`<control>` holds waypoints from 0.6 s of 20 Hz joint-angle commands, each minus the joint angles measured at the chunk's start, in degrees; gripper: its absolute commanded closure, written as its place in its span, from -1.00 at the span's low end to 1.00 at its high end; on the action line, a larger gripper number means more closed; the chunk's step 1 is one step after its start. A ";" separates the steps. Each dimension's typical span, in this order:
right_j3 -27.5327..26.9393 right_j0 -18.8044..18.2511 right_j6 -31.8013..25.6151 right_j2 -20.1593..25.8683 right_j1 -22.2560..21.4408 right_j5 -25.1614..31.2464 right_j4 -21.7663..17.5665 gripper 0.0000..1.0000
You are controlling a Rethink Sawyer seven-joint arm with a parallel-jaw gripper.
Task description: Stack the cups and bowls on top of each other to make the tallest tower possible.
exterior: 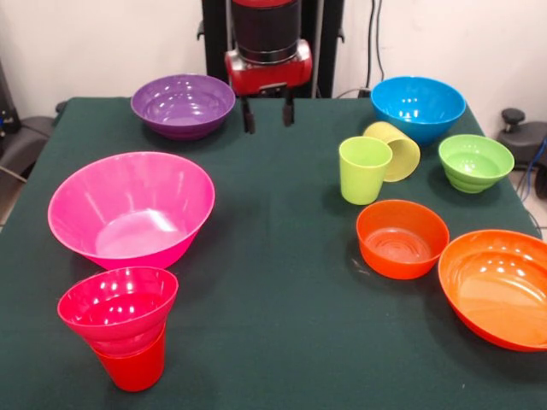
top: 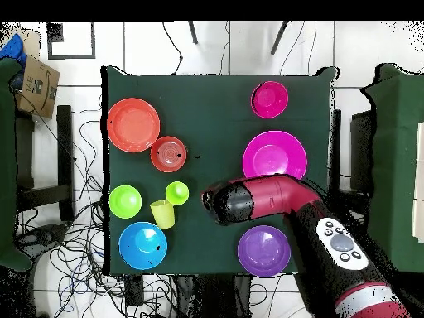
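A small magenta bowl (exterior: 118,306) sits on an upright red cup (exterior: 134,369) at the front left, a short tower; from overhead only the bowl (top: 270,99) shows. The large pink bowl (exterior: 130,207) stands behind it. The lime green cup (exterior: 364,169) stands upright, and the pale yellow cup (exterior: 395,149) lies on its side against it. Nearby are the blue bowl (exterior: 418,107), ribbed green bowl (exterior: 475,161), small orange bowl (exterior: 402,237) and large orange bowl (exterior: 500,286). My gripper (exterior: 267,114) hangs open and empty beside the purple bowl (exterior: 183,104).
The green cloth-covered table (exterior: 273,342) ends in edges on all sides. In the overhead view my arm (top: 281,195) reaches in over the purple bowl (top: 264,250) side. Cables lie on the floor around the table.
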 commanded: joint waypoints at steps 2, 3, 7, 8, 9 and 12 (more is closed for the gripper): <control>5.65 4.33 4.60 -2.35 -0.50 0.59 -0.98 -1.00; 5.76 4.43 4.62 -2.47 -0.68 0.60 -0.80 -1.00; 6.28 4.37 5.58 -2.97 -0.63 -1.42 -0.12 -1.00; 6.73 4.13 5.76 -3.22 -0.69 -2.16 -0.17 -1.00; 6.76 4.04 5.74 -3.42 -0.73 -2.46 -0.24 -1.00; 7.15 3.29 6.16 -3.53 0.26 -3.94 0.21 -1.00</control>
